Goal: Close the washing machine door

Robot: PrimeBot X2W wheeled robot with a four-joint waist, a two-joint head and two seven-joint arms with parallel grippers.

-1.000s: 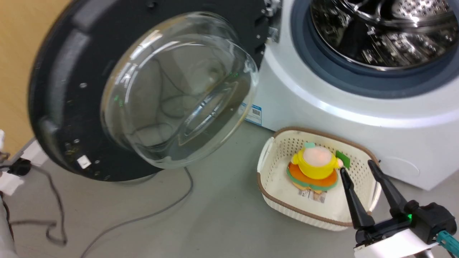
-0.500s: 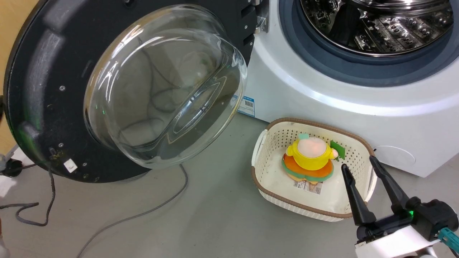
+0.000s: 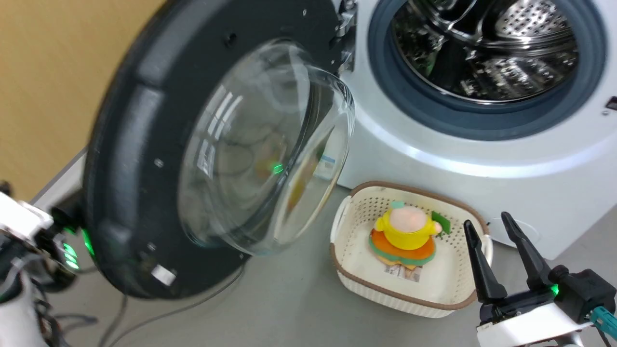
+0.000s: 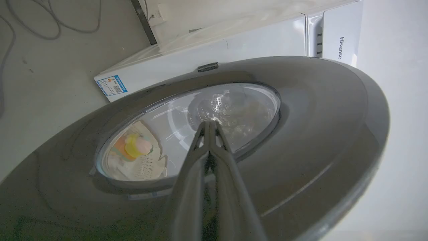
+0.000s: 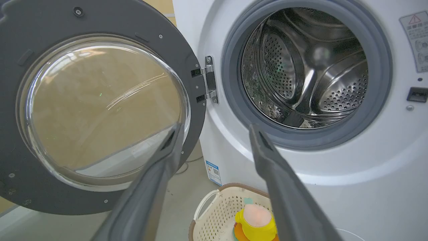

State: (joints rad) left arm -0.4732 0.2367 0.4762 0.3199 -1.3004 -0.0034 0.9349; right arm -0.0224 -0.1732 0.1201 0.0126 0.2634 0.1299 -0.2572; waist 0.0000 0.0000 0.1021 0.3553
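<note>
The washing machine door [image 3: 130, 159] is part-way open, its matte inner face and clear glass bowl [image 3: 265, 154] turned toward me, and it hangs from a metal hinge [image 3: 344, 24]. The white washing machine [image 3: 434, 159] shows its steel drum [image 3: 482, 43] open. My left gripper [image 4: 209, 123] is shut, its tips against the door's glossy outer face [image 4: 317, 134] at the window. In the head view my left arm [image 3: 29, 231] sits behind the door's outer rim. My right gripper [image 3: 486, 220] stands open and empty, well short of the drum [image 5: 311, 67].
A cream basket [image 3: 347, 270] holding a yellow and orange toy [image 3: 405, 231] stands on the floor before the washer, just left of my right gripper. Grey cables [image 3: 144, 318] run across the floor below the door. A tan wall [image 3: 48, 72] lies left.
The door has swung toward the machine's opening. My left arm has come into the head view behind the door's rim. The head camera has shifted; my right gripper holds its place.
</note>
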